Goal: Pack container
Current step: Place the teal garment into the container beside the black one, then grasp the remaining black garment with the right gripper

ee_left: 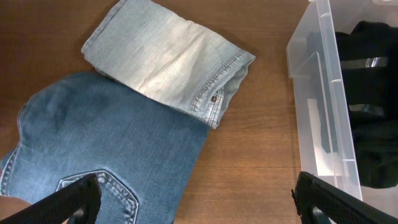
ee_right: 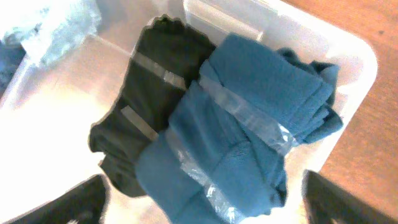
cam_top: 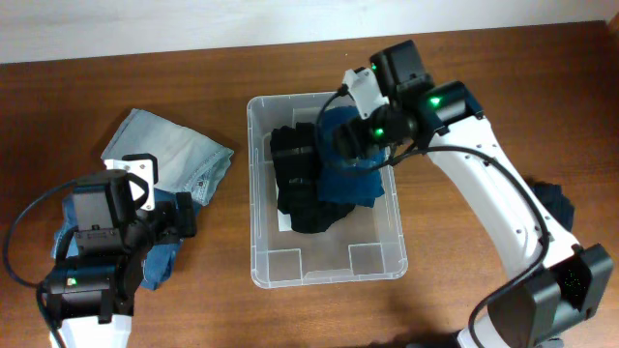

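The clear plastic container (cam_top: 327,275) stands mid-table. A black garment (cam_top: 298,188) and a teal-blue garment (cam_top: 356,166) lie in it, side by side. My right gripper (cam_top: 363,135) hangs over the container's far right part. In the right wrist view it (ee_right: 208,202) is open, with its fingers wide on either side of the teal garment (ee_right: 249,124), next to the black garment (ee_right: 149,93). My left gripper (cam_top: 179,217) is open (ee_left: 199,202) and empty, over the edge of the darker jeans (ee_left: 106,143) left of the container wall (ee_left: 323,93).
Folded light denim (cam_top: 169,150) lies on the darker jeans (cam_top: 160,256) at the left; it also shows in the left wrist view (ee_left: 168,62). A dark blue cloth (cam_top: 556,203) lies at the right, partly behind my right arm. Bare wood shows between the jeans and the container.
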`<action>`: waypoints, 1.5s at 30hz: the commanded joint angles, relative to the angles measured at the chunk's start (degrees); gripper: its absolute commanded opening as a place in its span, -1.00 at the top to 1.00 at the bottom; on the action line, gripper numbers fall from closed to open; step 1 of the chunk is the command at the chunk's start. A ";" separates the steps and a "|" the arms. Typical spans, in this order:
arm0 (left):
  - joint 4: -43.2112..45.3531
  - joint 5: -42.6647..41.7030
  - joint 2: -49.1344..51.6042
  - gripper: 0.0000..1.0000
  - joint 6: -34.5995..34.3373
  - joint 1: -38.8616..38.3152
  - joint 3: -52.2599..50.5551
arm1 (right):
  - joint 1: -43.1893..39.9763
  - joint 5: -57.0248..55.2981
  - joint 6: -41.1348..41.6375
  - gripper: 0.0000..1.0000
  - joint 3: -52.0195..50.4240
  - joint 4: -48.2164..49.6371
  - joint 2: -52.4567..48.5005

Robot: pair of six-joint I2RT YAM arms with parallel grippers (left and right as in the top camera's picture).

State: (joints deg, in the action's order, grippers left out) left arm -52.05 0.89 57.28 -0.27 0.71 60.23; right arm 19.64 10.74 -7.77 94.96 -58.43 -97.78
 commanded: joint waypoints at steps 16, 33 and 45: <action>0.07 0.37 0.04 -0.99 -0.57 0.09 1.16 | 2.78 -8.22 -0.70 0.92 -7.08 2.10 -24.72; -0.13 0.37 0.04 -0.99 -0.57 0.09 1.16 | -14.38 -3.85 26.75 -0.85 9.62 -2.23 1.07; -0.07 0.37 0.04 -0.99 -0.57 0.09 1.16 | -57.24 16.37 26.16 -0.93 -24.11 0.28 18.03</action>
State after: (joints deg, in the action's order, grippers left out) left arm -52.25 0.89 57.28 -0.27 0.71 60.27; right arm -31.64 20.58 19.49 79.44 -59.86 -86.17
